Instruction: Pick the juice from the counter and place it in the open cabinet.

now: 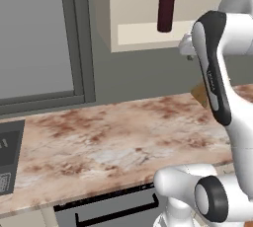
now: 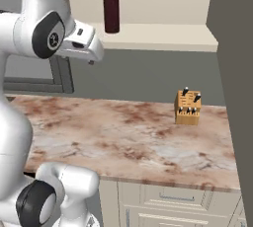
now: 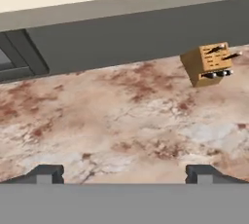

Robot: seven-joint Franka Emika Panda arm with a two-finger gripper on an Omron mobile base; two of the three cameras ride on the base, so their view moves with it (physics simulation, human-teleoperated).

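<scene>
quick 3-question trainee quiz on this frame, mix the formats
1. True or false: the juice stands upright on the cabinet shelf.
2. The jaws of the gripper are: A) shut on the juice B) open and empty C) shut on a knife
3. Fill in: the tan thing on the counter near the wall is the knife ____.

Key: 1 true; 2 B; 3 block.
</scene>
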